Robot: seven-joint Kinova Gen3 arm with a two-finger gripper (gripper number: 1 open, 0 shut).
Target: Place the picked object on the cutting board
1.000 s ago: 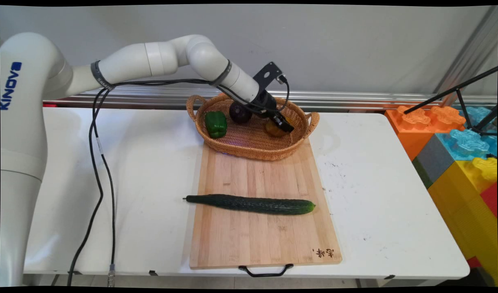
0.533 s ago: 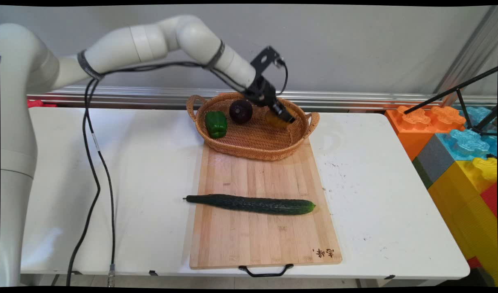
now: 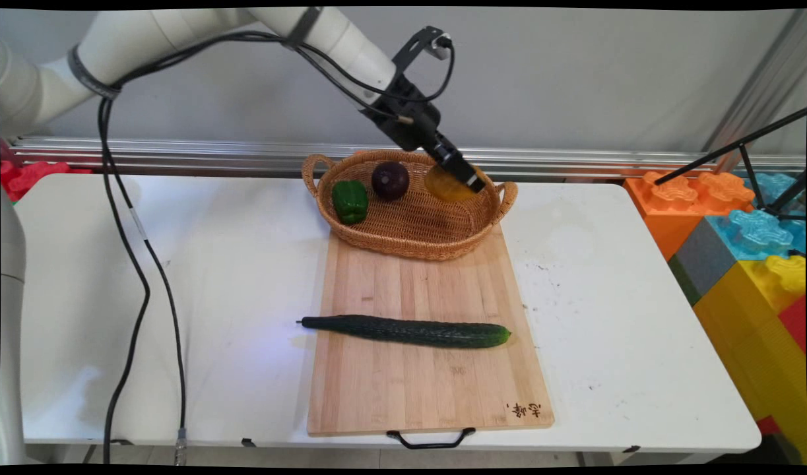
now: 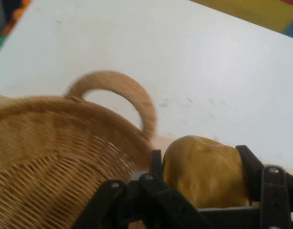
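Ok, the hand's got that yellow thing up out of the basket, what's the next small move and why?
Probably carry it toward the cutting board. The hand is shut on the yellow fruit, which hangs above the basket by its right handle, and bare board lies between basket and cucumber. Go slowly: only two fingers hold it.

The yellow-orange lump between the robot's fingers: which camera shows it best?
The hand view. There the yellow-orange lump fills the lower right, clamped between the two black fingers beside the basket. The main view shows it only as a small, partly hidden blob above the basket's right end.
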